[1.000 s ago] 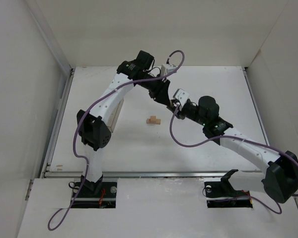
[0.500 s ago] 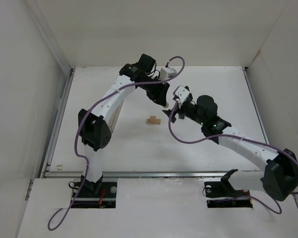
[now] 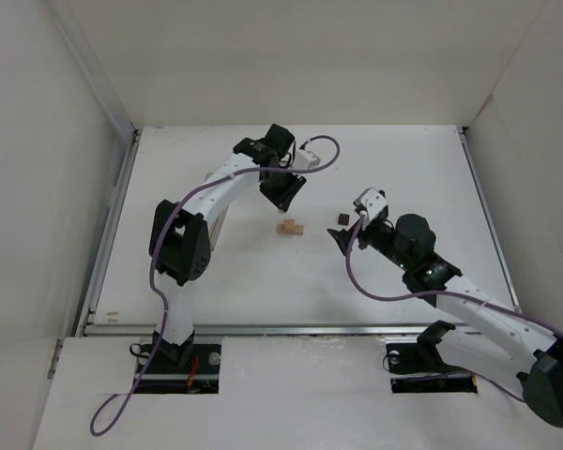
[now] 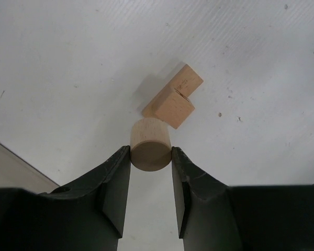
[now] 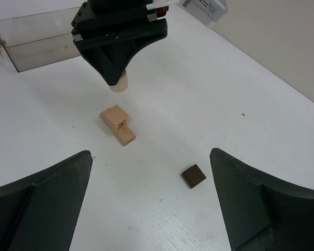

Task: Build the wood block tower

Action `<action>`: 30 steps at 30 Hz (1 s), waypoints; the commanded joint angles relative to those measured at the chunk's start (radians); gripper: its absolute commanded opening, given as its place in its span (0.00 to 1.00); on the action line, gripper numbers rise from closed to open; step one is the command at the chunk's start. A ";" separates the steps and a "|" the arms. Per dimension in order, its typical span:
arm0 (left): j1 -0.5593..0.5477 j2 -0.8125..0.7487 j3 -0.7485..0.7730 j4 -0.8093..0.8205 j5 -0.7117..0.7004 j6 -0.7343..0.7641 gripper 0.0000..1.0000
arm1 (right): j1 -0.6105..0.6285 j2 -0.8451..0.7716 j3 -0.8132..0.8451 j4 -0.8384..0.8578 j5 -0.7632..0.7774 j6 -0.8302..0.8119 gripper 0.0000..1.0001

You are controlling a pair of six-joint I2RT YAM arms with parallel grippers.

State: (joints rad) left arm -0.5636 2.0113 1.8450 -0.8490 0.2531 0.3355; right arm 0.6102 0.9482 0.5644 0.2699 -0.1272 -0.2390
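In the top external view, the left gripper (image 3: 285, 200) is hanging just behind the tan blocks (image 3: 290, 227), which are lying near the middle of the white table (image 3: 408, 169). What it is carrying is too small to tell from here. The dark brown cube (image 3: 341, 218) is lying to the right of the tan blocks and apart from them. The right gripper (image 3: 345, 232) is sitting just in front of the cube. The clear plastic box (image 3: 222, 212) is lying under the left arm and is partly hidden by it. In the left wrist view, the left gripper (image 4: 150, 157) is clamping a short wooden cylinder (image 4: 150, 150) between its two black fingers (image 4: 115, 178), with the round end face toward the camera. The tan blocks (image 4: 172, 99) are lying on the table (image 4: 68, 52) just beyond the cylinder: an oblong piece and a squarer piece touching it. In the right wrist view, the right gripper (image 5: 150, 154) is standing with its fingers (image 5: 47, 198) spread wide and nothing between them. The dark brown cube (image 5: 193, 175) is resting alone on the table (image 5: 214, 89), clear of both fingers. The tan blocks (image 5: 118, 124) are lying further back. The left gripper (image 5: 116, 73) is hovering above them with the wooden cylinder (image 5: 118, 87) at its tip. The clear plastic box (image 5: 36, 39) is lying at the far left.
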 commanded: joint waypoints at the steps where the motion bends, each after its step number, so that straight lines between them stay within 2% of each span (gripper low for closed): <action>1: -0.007 -0.031 0.000 0.031 0.000 0.042 0.00 | 0.000 -0.051 -0.026 0.028 0.046 0.046 1.00; 7: -0.016 -0.022 -0.035 0.041 0.063 0.062 0.00 | 0.000 -0.083 -0.063 0.003 0.119 0.076 1.00; 17: -0.058 -0.011 -0.090 0.086 0.040 0.105 0.00 | 0.000 -0.032 -0.054 -0.006 0.208 0.124 1.00; 30: -0.058 -0.002 -0.131 0.116 0.029 0.103 0.00 | 0.000 -0.051 -0.044 -0.049 0.255 0.124 1.00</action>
State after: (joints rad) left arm -0.6209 2.0148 1.7275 -0.7433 0.2825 0.4198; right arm 0.6102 0.9188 0.5018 0.2207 0.0978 -0.1322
